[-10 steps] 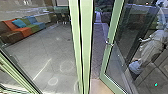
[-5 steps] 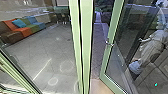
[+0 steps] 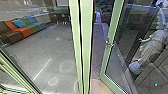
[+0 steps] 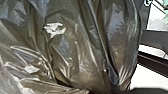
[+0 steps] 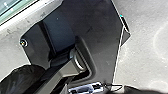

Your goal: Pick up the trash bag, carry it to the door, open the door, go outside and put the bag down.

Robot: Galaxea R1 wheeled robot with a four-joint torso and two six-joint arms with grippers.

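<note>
left hand's state i cannot tell; shiny dark plastic bag [image 4: 82, 50] is bulging near it; green-framed glass door [image 3: 106, 58] is standing open.

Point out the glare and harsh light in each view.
Head view: a bright streak and pale rings on the grey floor; left wrist view: white glints on the trash bag, blown-out white beside it; right wrist view: floor washed pale around the robot's dark plate.

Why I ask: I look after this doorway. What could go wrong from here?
The green post stands near the middle of the head view, so driving straight on might hit it. The open glass door could swing against the robot. The trash bag looks thin and creased, so it may snag on the door handle.
</note>
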